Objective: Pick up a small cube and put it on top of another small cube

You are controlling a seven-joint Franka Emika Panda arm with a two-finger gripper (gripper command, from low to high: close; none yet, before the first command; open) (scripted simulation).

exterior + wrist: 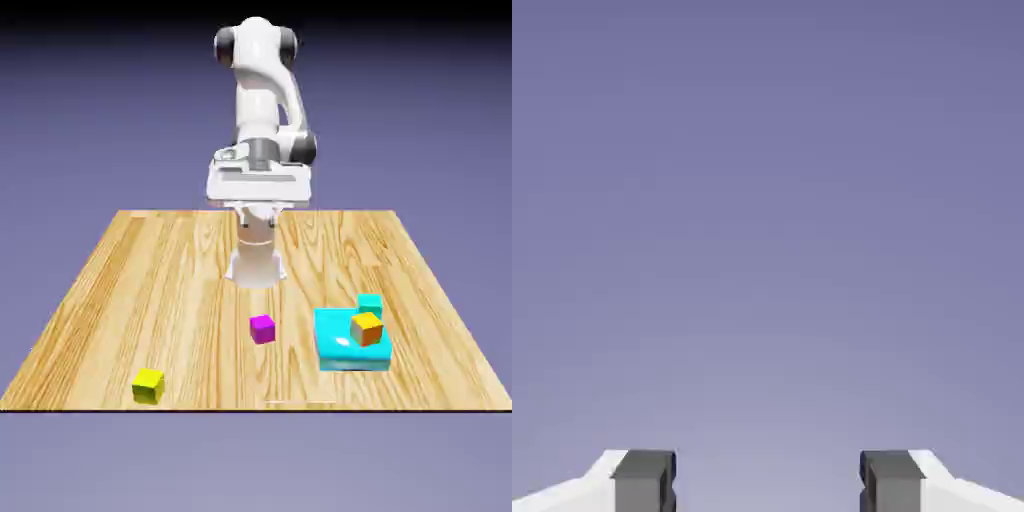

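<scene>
Three small matte cubes dot the grained wooden table [150, 270]; pincer [768, 482] gapes wide.

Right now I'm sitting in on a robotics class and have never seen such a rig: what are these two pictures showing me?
Both are simulation renders. The exterior view shows a white robot arm standing on a wooden table. On the table lie a yellow cube, a magenta cube, a big flat cyan block with an orange cube on it, and a small teal cube behind. The hand view looks out from the gripper: its two grey fingertips stand apart, holding nothing, with only backdrop ahead.
</scene>
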